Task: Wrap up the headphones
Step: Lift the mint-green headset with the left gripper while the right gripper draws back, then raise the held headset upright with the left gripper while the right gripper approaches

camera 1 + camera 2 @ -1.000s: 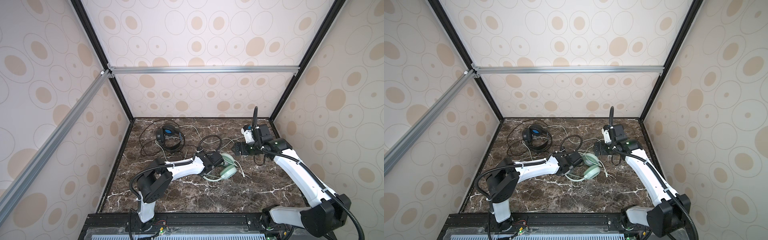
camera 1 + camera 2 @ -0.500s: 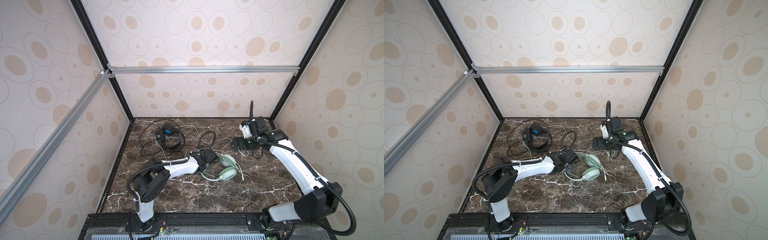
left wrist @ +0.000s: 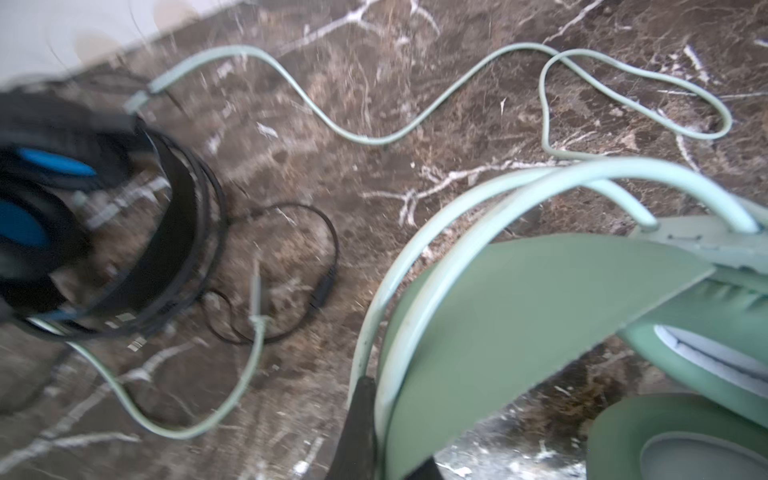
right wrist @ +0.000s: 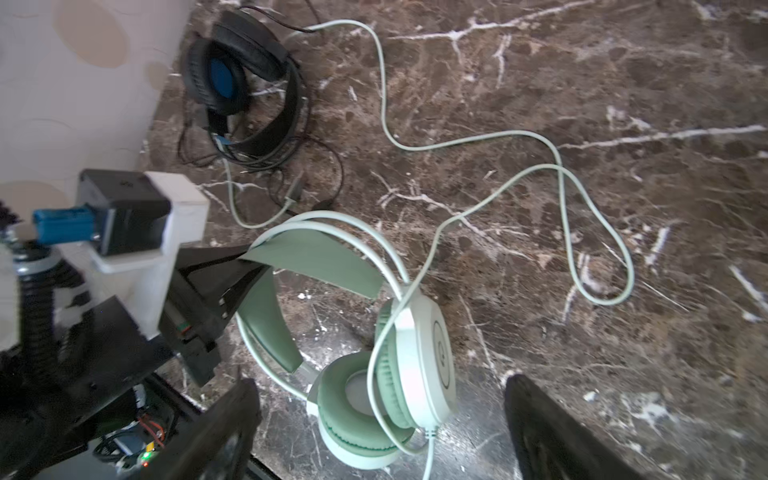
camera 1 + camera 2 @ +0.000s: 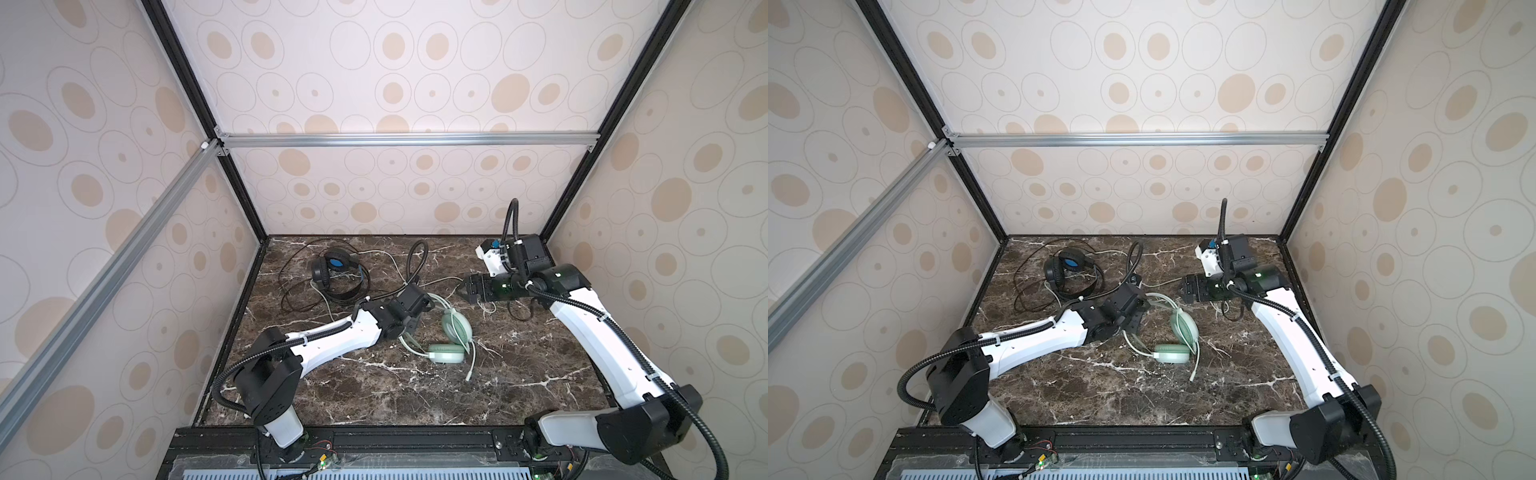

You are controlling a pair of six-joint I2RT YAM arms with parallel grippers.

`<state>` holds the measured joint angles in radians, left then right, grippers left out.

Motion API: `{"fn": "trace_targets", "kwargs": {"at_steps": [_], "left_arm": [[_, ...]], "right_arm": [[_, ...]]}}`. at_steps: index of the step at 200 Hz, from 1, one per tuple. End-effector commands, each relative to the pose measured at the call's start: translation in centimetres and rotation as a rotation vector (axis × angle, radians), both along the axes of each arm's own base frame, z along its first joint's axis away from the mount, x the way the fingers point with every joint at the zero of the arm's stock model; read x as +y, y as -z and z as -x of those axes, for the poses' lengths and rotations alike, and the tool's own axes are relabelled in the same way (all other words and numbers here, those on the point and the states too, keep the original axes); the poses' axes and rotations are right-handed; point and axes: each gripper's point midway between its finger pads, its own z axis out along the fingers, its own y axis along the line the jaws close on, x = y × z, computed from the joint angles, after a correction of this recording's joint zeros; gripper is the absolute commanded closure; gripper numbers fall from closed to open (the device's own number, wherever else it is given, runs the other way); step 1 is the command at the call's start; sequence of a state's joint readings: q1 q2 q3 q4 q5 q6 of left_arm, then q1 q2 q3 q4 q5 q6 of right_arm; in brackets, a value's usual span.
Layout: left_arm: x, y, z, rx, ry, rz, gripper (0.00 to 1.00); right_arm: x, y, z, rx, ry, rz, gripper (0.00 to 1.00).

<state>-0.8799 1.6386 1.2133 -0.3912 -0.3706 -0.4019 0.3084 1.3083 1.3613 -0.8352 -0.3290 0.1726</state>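
in both top views: left gripper [image 5: 412, 326] pinched shut on the band of the mint-green headset [image 5: 456, 329] mid-table, probably anchoring it for winding; right gripper [image 5: 462, 291] spread wide just beyond, empty; black headset [image 5: 332, 270] well apart, back-left. left wrist view: pale cord [image 3: 365, 137] snaking loose over marble tabletop [image 3: 457, 83]. right wrist view: cord draped across one earcup [image 4: 424, 353], not yet wound.

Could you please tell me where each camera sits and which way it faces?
Top views: high at the front, looking down toward the back wall over the table; left arm and right arm show.
Left wrist: on the left arm, facing the black headphones past the mint-green headphones; one dark finger shows.
Right wrist: looks down on the mint-green headphones, framed by the open right gripper; the left gripper grips their headband.
Shared: both wrist views show both headsets.
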Motion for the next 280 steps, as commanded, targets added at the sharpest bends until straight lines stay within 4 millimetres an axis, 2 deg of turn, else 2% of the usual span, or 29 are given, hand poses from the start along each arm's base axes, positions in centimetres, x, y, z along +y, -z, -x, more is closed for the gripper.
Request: {"fn": "trace_targets", "kwargs": {"at_steps": [1,24,53,72,99,120,152,176,228,280], "left_arm": [[0.1,-5.9,-1.5,-0.146,0.065,-0.003,1.0],[1.7,-9.3,-2.1,-0.209,0.011,0.002,1.0],[3.1,-15.4,-2.2,-0.336,-0.047,0.068,1.0],[3.1,-19.0,-1.7,-0.41,-0.018,0.139,1.0],[3.5,-22.1,-1.2,-0.458,-0.006,0.19,1.0],[4.5,-24.1,-0.9,-0.486,-0.013,0.209,1.0],[5.0,-25.8,0.2,-0.518,0.078,0.17,1.0],[5.4,-25.9,0.6,-0.51,0.129,0.119,1.0],[5.1,-26.9,0.7,-0.511,0.198,0.071,1.0],[6.3,-27.8,0.2,-0.493,0.195,0.198,1.0]], "right_arm": [[1.5,-1.0,0.6,-0.061,-0.084,-0.085,0.06],[2.5,-2.3,1.7,-0.087,-0.138,-0.184,0.09],[2.9,-3.7,3.1,-0.161,-0.174,-0.254,0.09],[3.3,-5.1,3.9,-0.214,-0.207,-0.298,0.08],[4.4,-7.5,4.5,-0.259,-0.256,-0.411,0.05],[4.5,-9.0,4.6,-0.286,-0.276,-0.422,0.04],[4.0,-12.0,4.6,-0.35,-0.259,-0.422,0.03],[3.7,-13.4,4.6,-0.378,-0.235,-0.433,0.01],[1.7,-11.4,4.5,-0.364,-0.164,-0.38,0.01],[-0.3,-9.2,4.1,-0.361,-0.089,-0.281,0.02]]}}
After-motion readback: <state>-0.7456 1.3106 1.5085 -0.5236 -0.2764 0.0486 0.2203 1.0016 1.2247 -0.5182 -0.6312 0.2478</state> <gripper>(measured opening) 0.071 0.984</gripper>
